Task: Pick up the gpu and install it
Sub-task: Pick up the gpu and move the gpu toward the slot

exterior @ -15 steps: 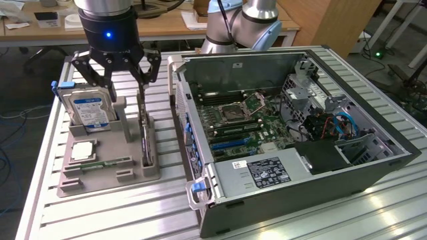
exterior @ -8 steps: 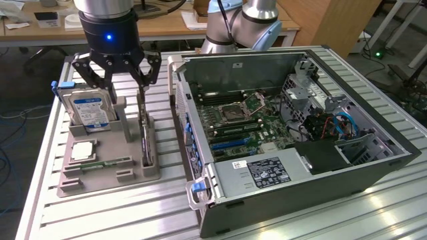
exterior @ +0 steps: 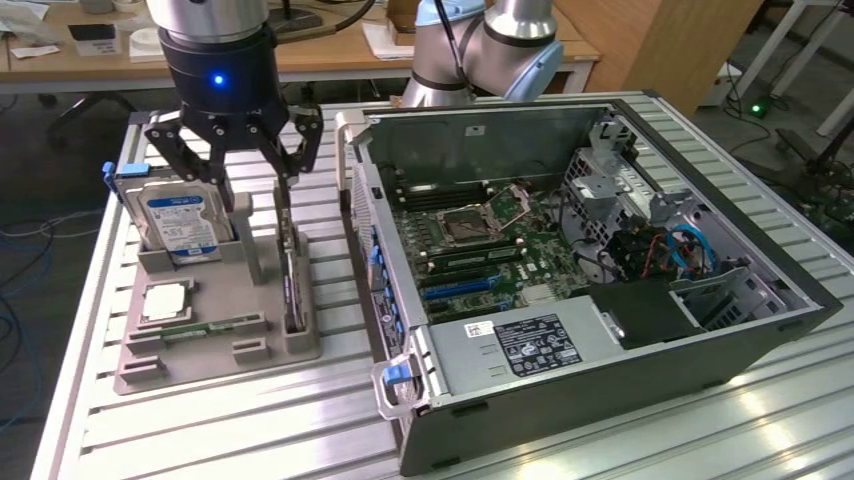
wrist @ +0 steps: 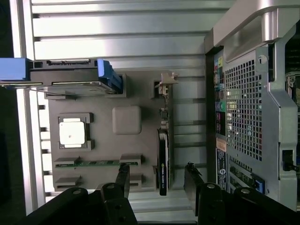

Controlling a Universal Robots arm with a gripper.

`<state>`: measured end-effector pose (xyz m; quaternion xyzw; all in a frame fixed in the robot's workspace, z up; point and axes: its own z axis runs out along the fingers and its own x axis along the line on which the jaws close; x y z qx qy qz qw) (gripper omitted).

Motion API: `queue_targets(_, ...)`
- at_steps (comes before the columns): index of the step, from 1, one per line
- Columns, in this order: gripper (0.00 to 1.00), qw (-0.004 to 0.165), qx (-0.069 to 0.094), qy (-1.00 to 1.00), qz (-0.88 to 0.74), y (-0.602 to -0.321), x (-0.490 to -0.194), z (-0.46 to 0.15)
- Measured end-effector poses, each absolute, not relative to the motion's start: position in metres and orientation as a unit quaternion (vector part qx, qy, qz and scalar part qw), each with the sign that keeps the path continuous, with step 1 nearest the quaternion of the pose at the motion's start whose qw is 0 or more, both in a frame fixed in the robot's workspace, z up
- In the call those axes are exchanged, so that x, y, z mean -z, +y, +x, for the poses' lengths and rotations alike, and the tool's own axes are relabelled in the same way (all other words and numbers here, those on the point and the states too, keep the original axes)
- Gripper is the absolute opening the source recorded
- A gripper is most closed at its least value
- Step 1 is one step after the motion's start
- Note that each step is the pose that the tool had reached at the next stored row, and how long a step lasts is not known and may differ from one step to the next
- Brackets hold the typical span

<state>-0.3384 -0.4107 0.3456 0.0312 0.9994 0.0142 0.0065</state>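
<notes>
Gripper [exterior: 254,185] hovers spread above upright gpu [wrist: 162,164], its edge label illegible.

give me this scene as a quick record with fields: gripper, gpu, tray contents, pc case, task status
gripper: open, holding nothing, poised above the gpu
gpu: standing on edge in a slot of the tray, not yet lifted
tray: grey, on the slatted table, on the exterior view's left of the computer case
tray contents: hard drive upright, processor flat, memory stick in its slot
computer case: side open, motherboard exposed
task status: gpu not picked up, not installed
</notes>
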Motion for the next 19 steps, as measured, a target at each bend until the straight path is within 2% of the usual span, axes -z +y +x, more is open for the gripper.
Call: queue_targets(19,0.59,0.007,-0.010,0.999,0.031,-0.4108,-0.3367,-0.3373)
